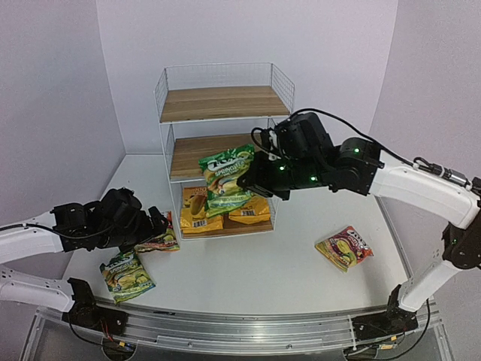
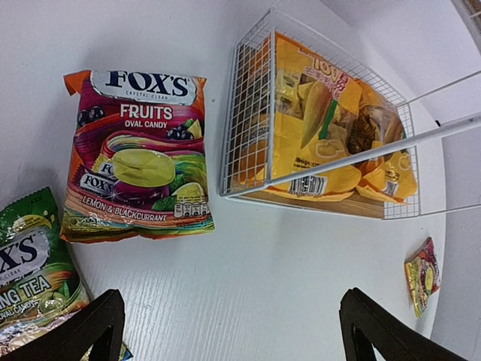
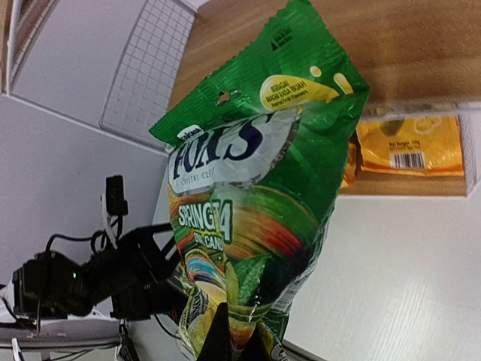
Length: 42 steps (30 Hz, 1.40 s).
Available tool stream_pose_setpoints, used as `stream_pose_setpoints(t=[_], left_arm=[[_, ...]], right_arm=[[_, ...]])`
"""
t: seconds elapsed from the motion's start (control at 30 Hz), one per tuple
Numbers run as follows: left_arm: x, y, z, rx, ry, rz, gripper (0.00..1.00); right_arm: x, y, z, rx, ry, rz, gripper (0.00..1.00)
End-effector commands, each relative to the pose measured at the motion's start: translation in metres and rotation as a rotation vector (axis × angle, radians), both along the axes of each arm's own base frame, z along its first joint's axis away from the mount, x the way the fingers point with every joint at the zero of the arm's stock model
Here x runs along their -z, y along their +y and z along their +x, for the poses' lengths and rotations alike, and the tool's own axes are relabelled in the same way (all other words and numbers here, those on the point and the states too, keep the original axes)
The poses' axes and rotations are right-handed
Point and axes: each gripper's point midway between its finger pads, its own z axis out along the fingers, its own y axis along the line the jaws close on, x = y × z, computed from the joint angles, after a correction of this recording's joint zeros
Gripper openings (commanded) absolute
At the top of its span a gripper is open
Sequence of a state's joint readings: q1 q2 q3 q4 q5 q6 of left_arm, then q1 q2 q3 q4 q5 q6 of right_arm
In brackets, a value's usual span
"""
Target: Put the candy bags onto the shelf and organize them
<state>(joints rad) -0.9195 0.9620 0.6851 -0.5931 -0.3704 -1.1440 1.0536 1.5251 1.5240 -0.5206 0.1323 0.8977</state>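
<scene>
**A:** Top view first. The right end effector (image 1: 252, 183) is clamped on a green candy bag (image 1: 224, 179) and holds it up in front of the shelf (image 1: 225, 104), roughly level with the middle board. Honestly can't tell from this angle if the bag touches the shelf or just hangs in front of it.

**B:** And the other bags?

**A:** Two yellow bags (image 1: 199, 214) lie side by side on the bottom board. The left end effector (image 1: 160, 226) hovers low over the table (image 1: 263, 282), left of the shelf and right above a red bag (image 1: 161, 242). A second green bag (image 1: 128, 272) lies flat nearer the front edge. The other red bag (image 1: 344, 248) sits well apart on the right side of the table.

**B:** Left wrist cam?

**A:** Its fingers (image 2: 94, 327) are spread wide with nothing between them. The red bag (image 2: 139, 158) reads FOX'S FRUITS and lies flat just ahead. The second green bag (image 2: 34, 274) pokes in at the lower left, just beside it. The yellow bags (image 2: 316, 128) sit behind the wire mesh of the bottom tier.

**B:** Right wrist?

**A:** The green candy bag (image 3: 255, 203) fills most of the frame, standing upright. The fingers (image 3: 218, 338) are pinched together on its lower edge. A wood board of the shelf (image 3: 421, 45) is behind its top, with a yellow bag below the board. The left arm (image 3: 90, 278) shows in the background.
</scene>
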Motion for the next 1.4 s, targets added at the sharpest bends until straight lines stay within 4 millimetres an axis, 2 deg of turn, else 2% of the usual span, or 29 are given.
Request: stream_pose_setpoints(t=[0.0,0.13,0.33,0.53,0.67,0.77,0.9,1.37], left_arm=[[-0.026,0.01,-0.002,0.007,-0.046,-0.001,1.0],[-0.029,0.013,-0.007,0.023,-0.045,-0.006,1.0],[-0.034,0.017,-0.012,0.031,-0.067,-0.046,1.0],[-0.035,0.021,-0.014,0.03,-0.079,-0.053,0.99],[-0.036,0.02,-0.014,0.034,-0.09,-0.058,0.99],[-0.036,0.017,-0.013,0.043,-0.092,-0.066,1.0],[-0.033,0.017,-0.013,0.047,-0.09,-0.06,1.0],[-0.028,0.022,-0.018,0.033,-0.08,-0.078,1.0]], right_arm=[[-0.054,0.031,0.039,0.106,-0.165,0.118,0.0],[-0.054,0.058,0.059,0.137,-0.203,0.14,0.0],[-0.06,0.087,0.084,0.164,-0.288,0.153,0.0],[-0.046,0.096,0.1,0.212,-0.325,0.138,0.0],[-0.038,0.1,0.104,0.223,-0.361,0.19,0.0],[-0.033,0.098,0.107,0.232,-0.382,0.173,0.01],[-0.031,0.105,0.107,0.208,-0.412,0.184,0.04],[-0.002,0.106,0.124,0.252,-0.489,0.092,0.07]])
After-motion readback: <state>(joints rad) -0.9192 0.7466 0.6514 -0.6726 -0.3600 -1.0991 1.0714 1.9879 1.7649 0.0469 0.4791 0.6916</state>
